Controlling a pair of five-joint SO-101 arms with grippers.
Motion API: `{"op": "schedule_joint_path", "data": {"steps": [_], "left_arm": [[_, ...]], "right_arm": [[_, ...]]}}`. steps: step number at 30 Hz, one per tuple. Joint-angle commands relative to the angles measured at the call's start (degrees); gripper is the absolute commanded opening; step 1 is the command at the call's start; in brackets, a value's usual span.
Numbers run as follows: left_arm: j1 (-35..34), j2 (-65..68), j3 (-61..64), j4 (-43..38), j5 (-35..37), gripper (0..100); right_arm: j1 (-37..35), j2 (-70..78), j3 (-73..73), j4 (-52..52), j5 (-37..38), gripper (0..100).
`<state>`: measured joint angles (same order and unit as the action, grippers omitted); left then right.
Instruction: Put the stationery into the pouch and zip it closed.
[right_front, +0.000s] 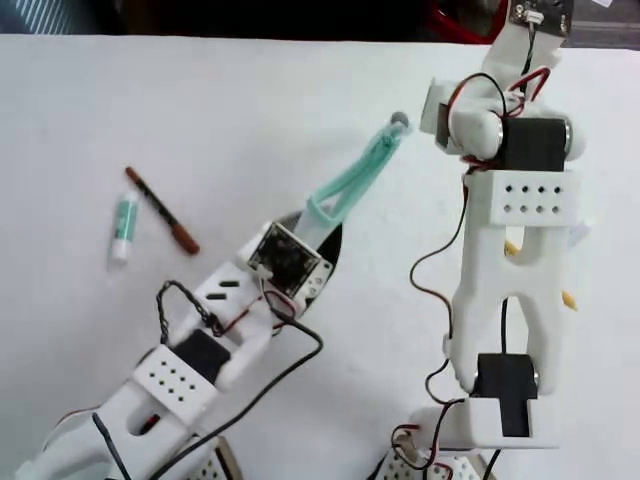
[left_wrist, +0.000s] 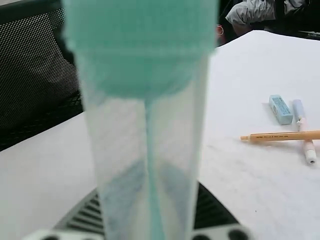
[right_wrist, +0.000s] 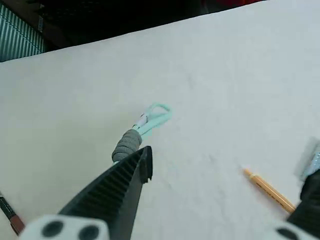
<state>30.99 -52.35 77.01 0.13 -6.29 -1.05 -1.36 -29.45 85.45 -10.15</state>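
My left gripper (left_wrist: 150, 227) is clamped on the pouch (left_wrist: 145, 125), which sticks straight out of it. My right gripper (right_wrist: 227, 170) gapes apart, the pouch's grey end just beside one fingertip, a pencil (right_wrist: 270, 190) beyond.

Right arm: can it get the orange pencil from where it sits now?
Probably yes: the right gripper is open and empty, and the orange pencil lies across a pale pen on the table close by it, nothing between.

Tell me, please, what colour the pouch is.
The pouch is translucent with mint-green trim, best seen in the left wrist view.
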Motion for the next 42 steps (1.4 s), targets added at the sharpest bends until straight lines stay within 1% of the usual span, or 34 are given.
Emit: {"op": "schedule_joint_path", "data": {"steps": [1,2,3,5,7,10,13,17,21,25,29,34,42], "left_arm": [[0.5,-0.7,0.0,-0.7,0.4,5],[0.5,-0.7,0.0,-0.7,0.4,5],[0.5,-0.7,0.0,-0.7,0.4,5],[0.5,-0.7,0.0,-0.7,0.4,5],[0.5,-0.5,0.0,-0.7,0.4,5],[0.5,-0.5,0.0,-0.7,0.4,5],[0.5,-0.6,0.0,-0.7,0.4,5],[0.4,-0.5,0.0,-0.7,0.4,5],[0.4,-0.4,0.0,-0.7,0.4,5],[0.4,-0.4,0.0,-0.7,0.4,5],[0.4,-0.3,0.0,-0.7,0.4,5],[0.4,-0.3,0.2,-0.7,0.4,5],[0.7,-0.7,1.1,-0.9,0.4,5]], "right_arm": [[2.9,-2.2,-2.4,1.3,0.1,43.6],[4.4,-2.2,-2.4,1.8,1.0,43.6],[5.8,-2.1,-2.4,2.7,3.9,43.5],[7.8,-2.1,-2.3,3.9,12.0,40.9],[9.5,-2.1,-1.1,5.1,18.5,36.0],[12.6,-2.1,2.8,5.0,25.5,27.6],[15.8,-2.1,9.3,2.1,33.3,22.2],[19.9,-2.0,22.5,-5.5,46.4,22.0],[22.6,-2.1,34.9,-14.8,56.9,22.0],[23.2,-2.1,40.3,-16.2,64.9,21.9],[25.2,-2.1,44.2,-17.9,70.4,21.7],[26.1,-1.9,51.2,-25.9,73.8,21.6],[25.2,7.5,52.6,-32.2,74.4,21.5]]}}
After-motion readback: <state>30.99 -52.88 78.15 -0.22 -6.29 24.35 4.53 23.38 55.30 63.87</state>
